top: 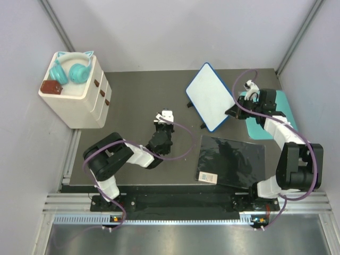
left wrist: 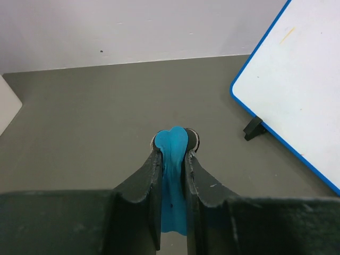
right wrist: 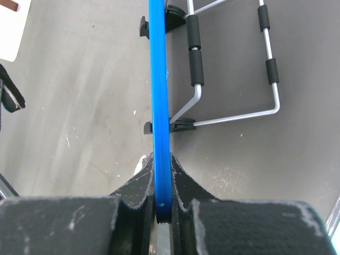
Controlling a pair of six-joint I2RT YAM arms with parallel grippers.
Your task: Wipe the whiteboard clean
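The whiteboard (top: 210, 95) has a white face and a thin blue rim, and stands tilted on black feet at the back right. My right gripper (top: 232, 111) is shut on its right edge. In the right wrist view the blue rim (right wrist: 158, 95) runs edge-on between the jaws of the right gripper (right wrist: 161, 159). My left gripper (top: 166, 121) is left of the board, apart from it, and shut on a blue eraser (left wrist: 173, 175). The left wrist view shows the board's face (left wrist: 297, 90) with a faint yellow mark (left wrist: 287, 35).
A white drawer cabinet (top: 79, 101) with teal headphones (top: 71, 69) stands at the back left. A teal mat (top: 284, 103) lies under the right arm. A glossy black sheet (top: 231, 159) lies at the front right. The board's wire stand (right wrist: 234, 79) is behind it.
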